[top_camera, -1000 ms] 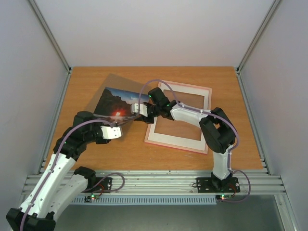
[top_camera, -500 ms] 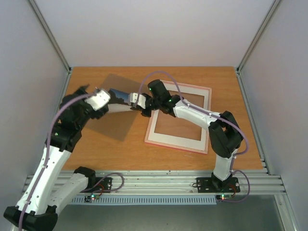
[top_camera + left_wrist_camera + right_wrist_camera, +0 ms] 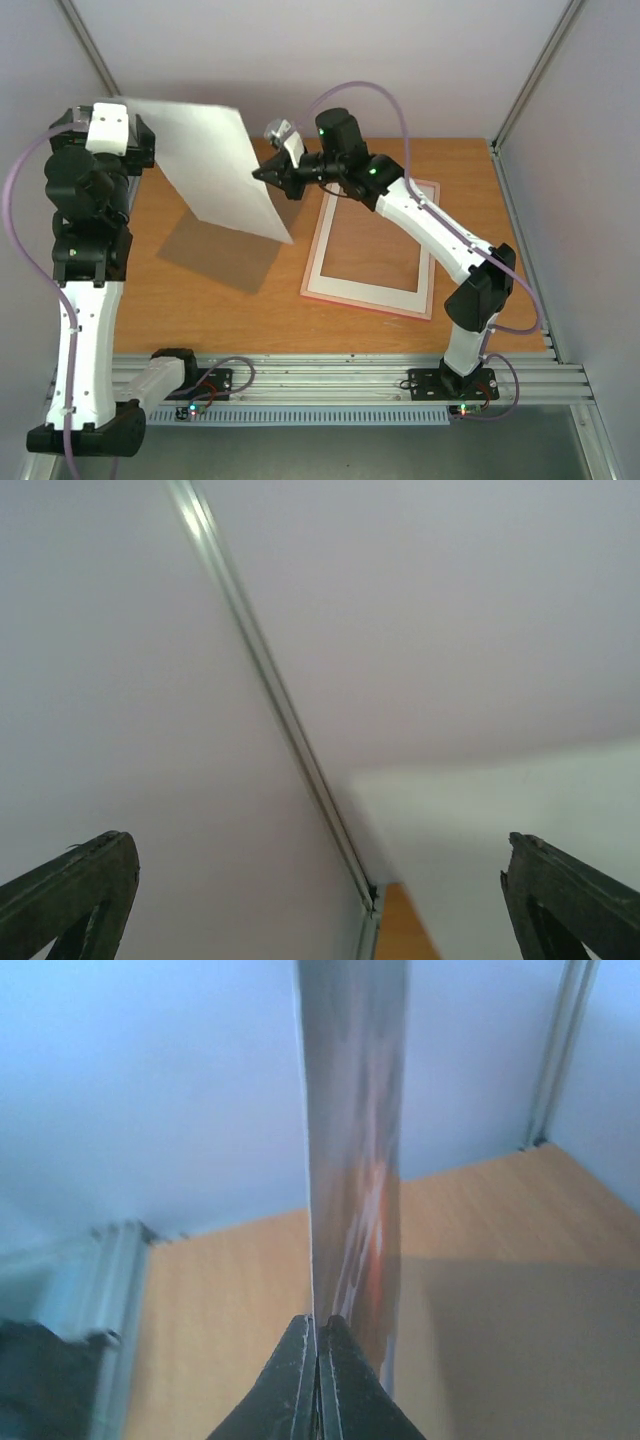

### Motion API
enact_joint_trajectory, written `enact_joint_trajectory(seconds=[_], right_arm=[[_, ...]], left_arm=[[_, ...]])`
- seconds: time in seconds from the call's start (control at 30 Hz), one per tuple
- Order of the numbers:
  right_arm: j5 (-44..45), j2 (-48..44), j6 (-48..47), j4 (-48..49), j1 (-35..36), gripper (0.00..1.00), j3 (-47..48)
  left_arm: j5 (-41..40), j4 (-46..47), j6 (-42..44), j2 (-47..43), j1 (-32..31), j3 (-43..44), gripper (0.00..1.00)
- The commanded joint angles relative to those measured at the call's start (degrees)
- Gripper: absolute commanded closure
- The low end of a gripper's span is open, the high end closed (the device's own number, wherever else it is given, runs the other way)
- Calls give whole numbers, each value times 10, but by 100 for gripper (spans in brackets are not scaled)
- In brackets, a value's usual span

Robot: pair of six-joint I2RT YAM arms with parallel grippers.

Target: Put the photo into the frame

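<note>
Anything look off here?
Yes. The photo is up in the air, tilted, its white back to the top camera, and it sits left of the frame rather than over it. Only the right gripper pinches it, by one edge. The left gripper is open, gripping nothing.

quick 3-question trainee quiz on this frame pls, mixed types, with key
1. True or false: the left gripper is clamped on the photo.
2. Where is the frame? A) lying flat on the table. B) held up in the air. C) leaning against the back wall.
3. Short answer: which side of the photo faces the top camera?

Key
1. False. Its fingers are spread wide with nothing between them. The right gripper is the one pinching the photo's edge.
2. A.
3. Its plain white back.
</note>
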Motion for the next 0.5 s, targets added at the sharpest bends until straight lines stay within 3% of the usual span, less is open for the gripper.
enact_joint_trajectory(seconds=[0.0,0.07,0.23,0.33,0.47], right_arm=[[-82,3,269,-35,-28,99,56],[-101,19,356,-36,-59,99,51],[-105,47,469,-21,-152,99,-50],[-100,52,453,-43,-194,99,-100],[-90,61,356,-119,-238,99,-121]], left_arm=[[3,-10,-88,21,34,10,1],[17,-16,-99,24,34,8,1],[45,-25,-110,32,34,-1,1],[59,-33,-111,36,34,-5,1],[72,-45,-118,44,35,-11,1]])
